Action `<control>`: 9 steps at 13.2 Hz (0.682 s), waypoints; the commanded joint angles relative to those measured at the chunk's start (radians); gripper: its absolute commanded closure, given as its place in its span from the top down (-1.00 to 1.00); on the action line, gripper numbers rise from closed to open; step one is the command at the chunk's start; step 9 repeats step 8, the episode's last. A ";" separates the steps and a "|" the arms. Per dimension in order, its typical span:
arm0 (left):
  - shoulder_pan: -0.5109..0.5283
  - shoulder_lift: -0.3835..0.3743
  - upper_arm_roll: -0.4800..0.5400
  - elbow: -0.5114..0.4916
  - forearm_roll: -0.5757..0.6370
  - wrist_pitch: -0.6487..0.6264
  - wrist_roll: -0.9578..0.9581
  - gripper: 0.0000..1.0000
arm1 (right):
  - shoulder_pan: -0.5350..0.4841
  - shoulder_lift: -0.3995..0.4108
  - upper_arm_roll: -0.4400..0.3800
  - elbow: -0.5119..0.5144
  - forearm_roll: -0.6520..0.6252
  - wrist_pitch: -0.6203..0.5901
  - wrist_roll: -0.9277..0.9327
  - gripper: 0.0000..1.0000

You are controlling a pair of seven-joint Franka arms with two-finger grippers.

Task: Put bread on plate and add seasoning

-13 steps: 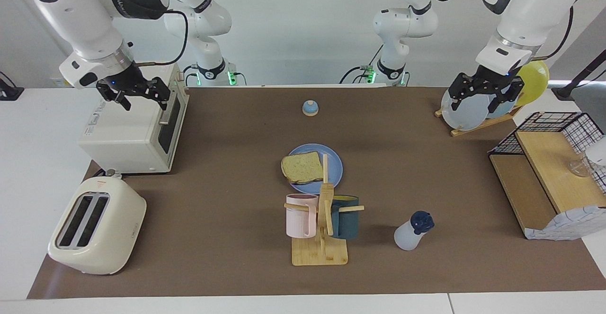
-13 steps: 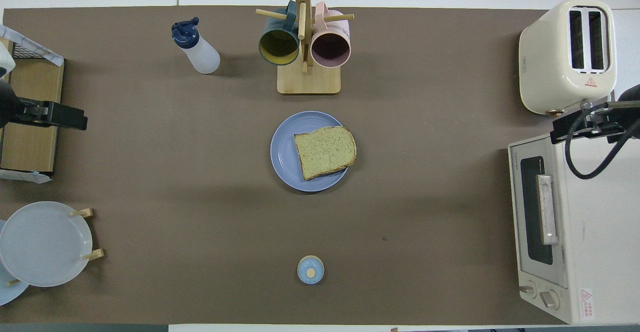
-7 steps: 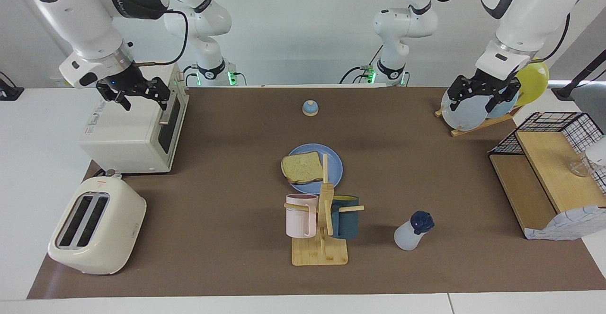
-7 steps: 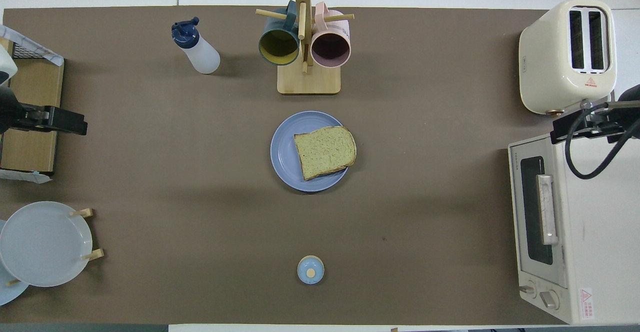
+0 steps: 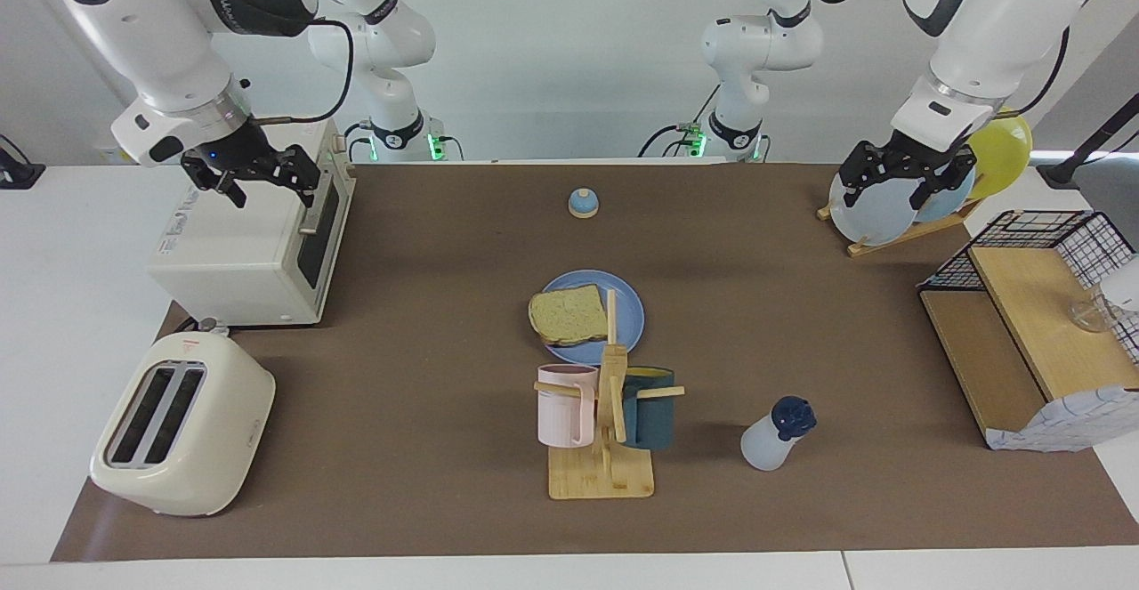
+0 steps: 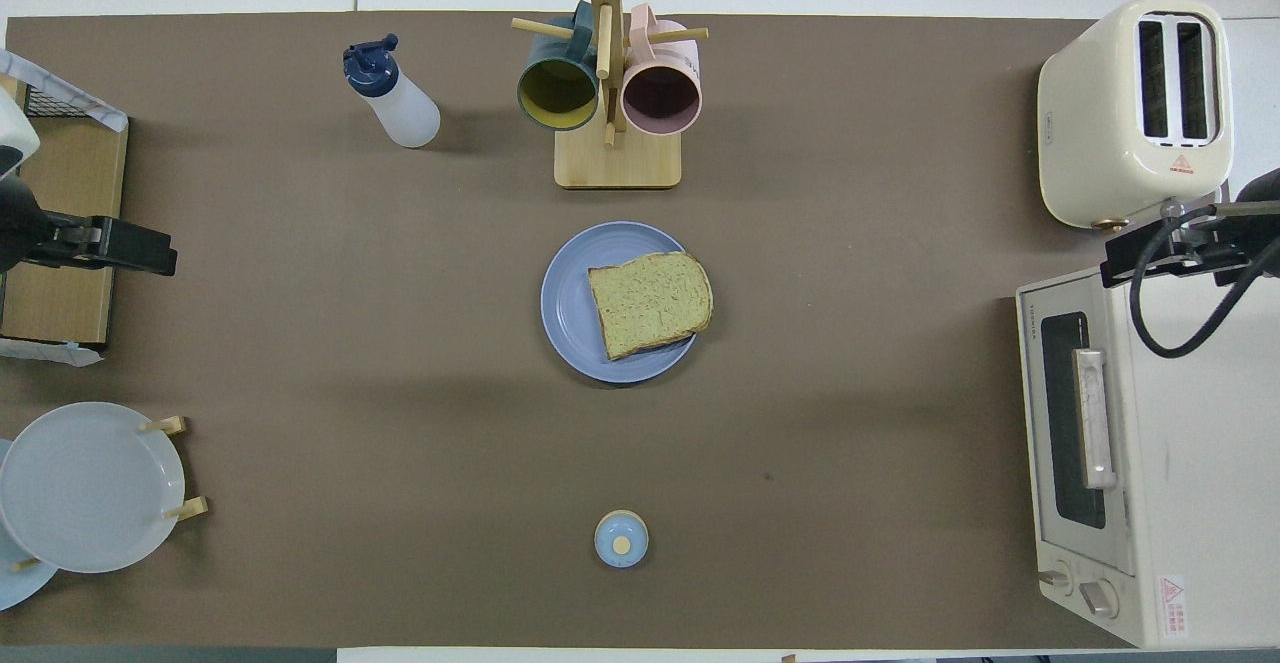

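Observation:
The bread (image 5: 568, 314) (image 6: 650, 303) lies flat on the round blue plate (image 5: 630, 303) (image 6: 568, 305) at the middle of the mat, with one crust edge over the rim. The seasoning bottle (image 5: 772, 434) (image 6: 395, 95), white with a navy cap, stands upright farther from the robots, toward the left arm's end. My left gripper (image 5: 900, 188) (image 6: 140, 248) hangs open and holds nothing, over the wooden shelf. Over the toaster oven my right gripper (image 5: 262, 182) (image 6: 1135, 258) is open too, with nothing in it.
A mug rack (image 5: 605, 448) with a pink and a teal mug stands just farther from the robots than the plate. A toaster oven (image 5: 240, 252) and a toaster (image 5: 178, 425) fill the right arm's end. A bell (image 5: 583, 203), a rack of pale plates (image 5: 876, 212) and a wooden shelf (image 5: 1032, 332) also stand here.
My left gripper has drifted slightly over the wooden shelf. Bread, plate, bottle and right arm have not moved.

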 commanded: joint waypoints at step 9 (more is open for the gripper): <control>0.008 -0.024 0.003 -0.019 -0.035 -0.002 -0.057 1.00 | -0.010 -0.011 0.005 -0.010 -0.006 0.005 -0.019 1.00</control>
